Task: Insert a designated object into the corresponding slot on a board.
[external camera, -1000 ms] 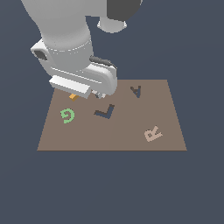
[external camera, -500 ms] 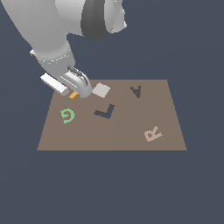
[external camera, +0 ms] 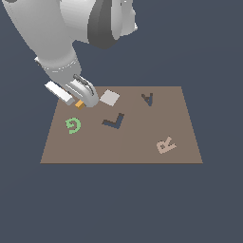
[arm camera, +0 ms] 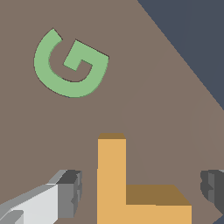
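Orange L piece point(arm camera: 127, 192) (flat, chevron-like) between open hand point(arm camera: 140, 190) fingers.

The arm is reaching down from the upper part of the exterior view toward that view's left, its wrist tilting low; the gripper point(external camera: 81, 100) is hanging close over the surface; in the wrist view its fingers point(arm camera: 70, 193) are standing apart, one on each side, with a wide gap between them and neither pad pressing on anything.
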Motion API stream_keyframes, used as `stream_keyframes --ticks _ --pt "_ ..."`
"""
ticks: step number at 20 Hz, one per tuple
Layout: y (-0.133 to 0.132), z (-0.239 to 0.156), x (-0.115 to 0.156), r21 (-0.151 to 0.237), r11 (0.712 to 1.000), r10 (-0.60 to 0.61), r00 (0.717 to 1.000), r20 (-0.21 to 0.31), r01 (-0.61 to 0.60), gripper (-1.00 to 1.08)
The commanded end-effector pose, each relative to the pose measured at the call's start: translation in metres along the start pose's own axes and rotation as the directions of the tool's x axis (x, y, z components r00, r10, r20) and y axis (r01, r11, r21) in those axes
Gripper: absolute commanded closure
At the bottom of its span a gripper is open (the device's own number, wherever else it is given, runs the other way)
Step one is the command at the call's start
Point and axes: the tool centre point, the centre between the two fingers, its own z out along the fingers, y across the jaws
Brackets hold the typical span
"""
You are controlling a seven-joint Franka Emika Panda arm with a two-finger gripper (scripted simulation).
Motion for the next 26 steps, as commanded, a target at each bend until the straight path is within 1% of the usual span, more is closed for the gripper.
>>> stream_keyframes --ticks 1,5,6,26 --pt "0.0006 0.0083 -0.0009 0.000 1.000 0.002 1.000 0.001 -0.002 -0.92" --pt "0.0009 0.0140 -0.0013 0.000 1.000 0.004 1.000 0.001 -0.004 -0.92" --pt "0.0009 0.0140 -0.0013 0.000 1.000 0.004 1.000 0.001 -0.004 1.08" --pt "-0.0012 0.0104 -0.0023 0.001 1.000 0.018 1.000 0.001 -0.018 1.08"
